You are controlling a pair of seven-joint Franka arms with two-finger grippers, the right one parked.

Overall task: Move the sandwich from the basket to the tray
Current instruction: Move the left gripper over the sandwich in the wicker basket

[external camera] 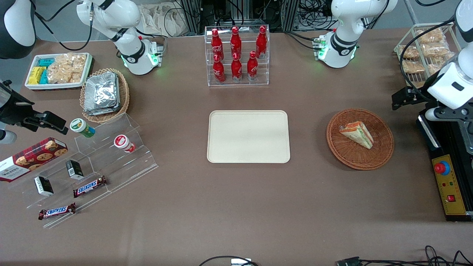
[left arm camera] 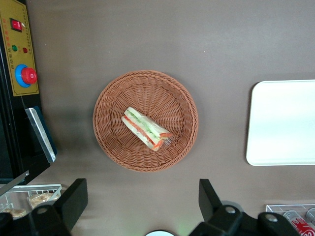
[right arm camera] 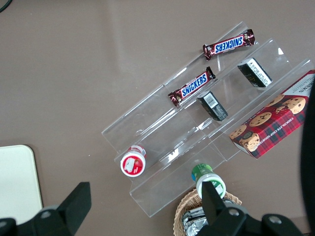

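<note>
Your claw [left arm camera: 140,206] hangs spread wide and empty, high over the counter [external camera: 236,207] at the working arm's end. Below it the sandwich [left arm camera: 146,129] lies in the basket [left arm camera: 110,142]. From the claw, the bare tray [external camera: 248,136] sits well off toward the parked arm's end.

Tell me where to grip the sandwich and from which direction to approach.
Come straight down with the open gripper, now above the basket. Close across the two broad bread faces of the sandwich at mid-length; it lies as a narrow wedge, filling edge up, clear of the rim.
</note>
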